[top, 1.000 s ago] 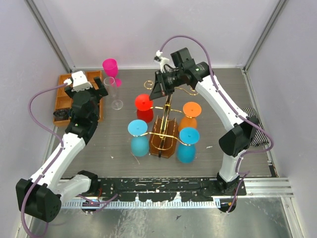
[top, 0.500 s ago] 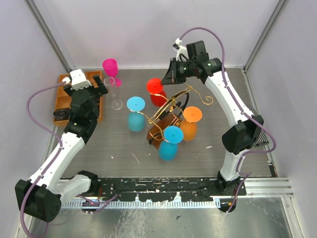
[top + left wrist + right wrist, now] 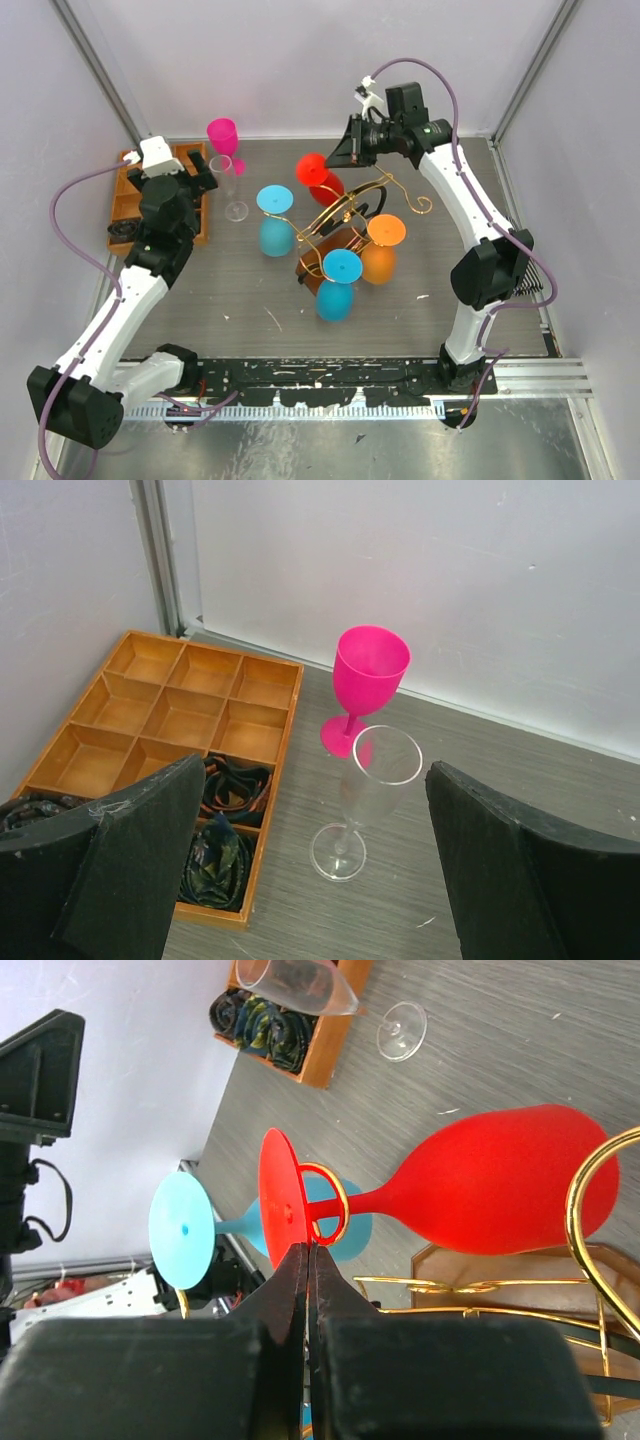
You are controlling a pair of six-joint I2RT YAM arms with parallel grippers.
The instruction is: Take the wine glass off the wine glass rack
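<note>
Your right hand [image 3: 345, 157] [image 3: 308, 1252] is pinched shut on the rim of the round foot of the red wine glass [image 3: 320, 180] [image 3: 500, 1195]. Its fingers all but meet, with only the thin edge of the disc between them. The glass hangs foot-up over the back of the grey table [image 3: 230, 290]. A gold loop circles its stem just beside the foot. That loop belongs to the wine glass rack [image 3: 322, 268] [image 3: 520, 1265], a gold wire stand with curled arms on a brown wooden base, so the glass is not free of it. The rack itself leans toward the back right instead of standing upright. A light blue wine glass [image 3: 275, 222], a second light blue wine glass [image 3: 337, 285] and an orange wine glass [image 3: 382, 248] hang foot-up from its other arms.

Your left hand [image 3: 185, 177] [image 3: 315, 780] is spread wide and grips nothing. It hovers over the back left, above the orange compartment tray [image 3: 130, 195] [image 3: 180, 695]. Beyond its fingers a clear champagne flute [image 3: 232, 185] [image 3: 372, 780] stands upright on the table just right of the tray. A pink goblet [image 3: 224, 135] [image 3: 368, 670] stands close behind the flute
</note>
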